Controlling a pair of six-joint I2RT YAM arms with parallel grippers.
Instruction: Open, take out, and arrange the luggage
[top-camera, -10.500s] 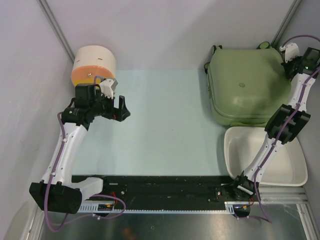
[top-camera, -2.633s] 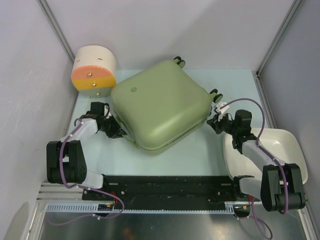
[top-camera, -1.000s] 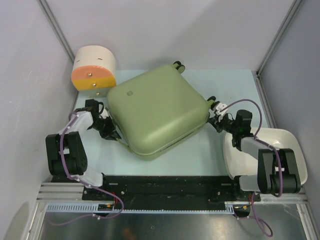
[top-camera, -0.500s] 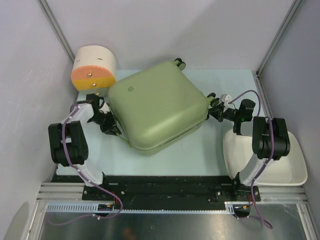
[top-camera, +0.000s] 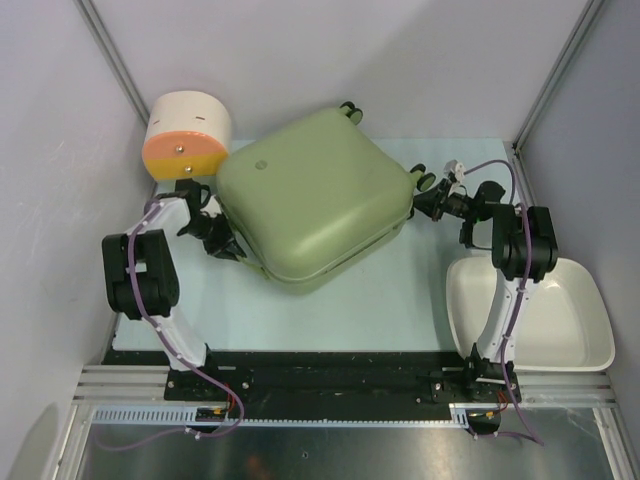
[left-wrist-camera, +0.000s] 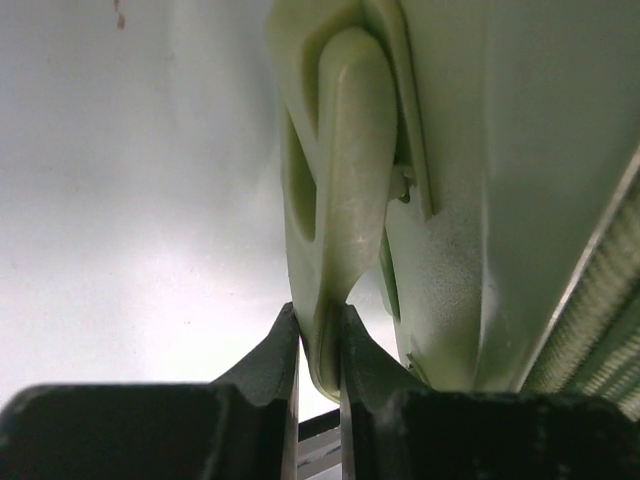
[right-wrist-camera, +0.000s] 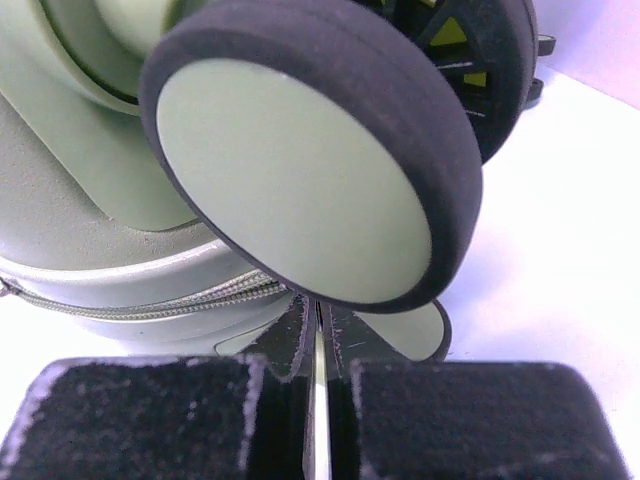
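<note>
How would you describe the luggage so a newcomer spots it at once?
Look at the middle of the pale blue table. The luggage is the big olive-green suitcase lying flat and closed, small wheels on its far-right edge. Its neighbours, a cream-and-orange drum and a white basin, are smaller and not green.

The pale olive-green suitcase (top-camera: 310, 205) lay closed and flat, turned diagonally on the bench (top-camera: 400, 290), its wheels (top-camera: 349, 109) toward the far right.
</note>
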